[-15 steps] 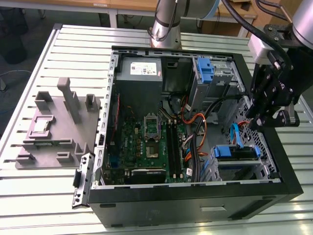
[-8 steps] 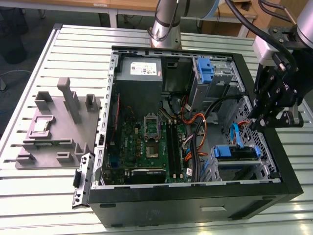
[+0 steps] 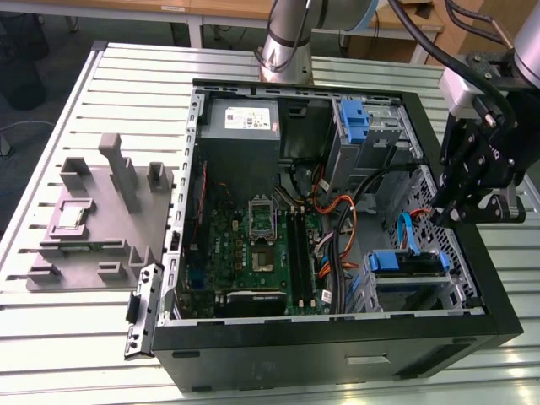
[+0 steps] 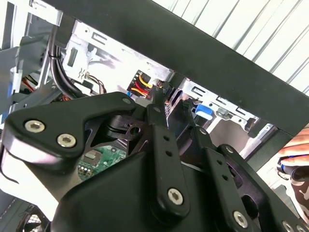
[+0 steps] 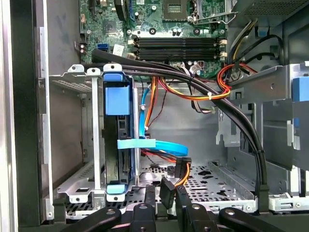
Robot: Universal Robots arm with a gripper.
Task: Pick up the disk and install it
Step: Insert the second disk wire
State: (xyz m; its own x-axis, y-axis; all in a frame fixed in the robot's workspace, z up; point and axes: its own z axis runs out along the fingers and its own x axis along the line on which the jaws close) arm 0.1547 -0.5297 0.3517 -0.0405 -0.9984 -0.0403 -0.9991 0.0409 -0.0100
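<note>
Hovering at the computer case's (image 3: 337, 354) side wall on the exterior view's right, the black hand (image 3: 447, 215) hangs above the drive bays with nothing visibly in it; whether its fingers stand wide or narrow cannot be told. Its linkages (image 5: 164, 215) show along the edge of the first wrist view and crowd the second wrist view (image 4: 159, 159).

Just below and beside the hand, the disk (image 3: 407, 263) sits in the metal drive cage (image 3: 371, 291) inside the case, its blue side rails showing; in the first wrist view it stands on edge in the cage, with a blue tab (image 5: 117, 96) at one end. A light-blue flat cable (image 5: 159, 145) curves just beside it, and orange and black wires (image 5: 193, 92) run past toward the green motherboard (image 3: 253, 245). A grey power-supply box (image 3: 240, 122) sits in the far corner of the case. The case lies open on a slatted desk (image 3: 84, 337), with a grey moulded fixture (image 3: 101, 215) well apart on the exterior view's left.
</note>
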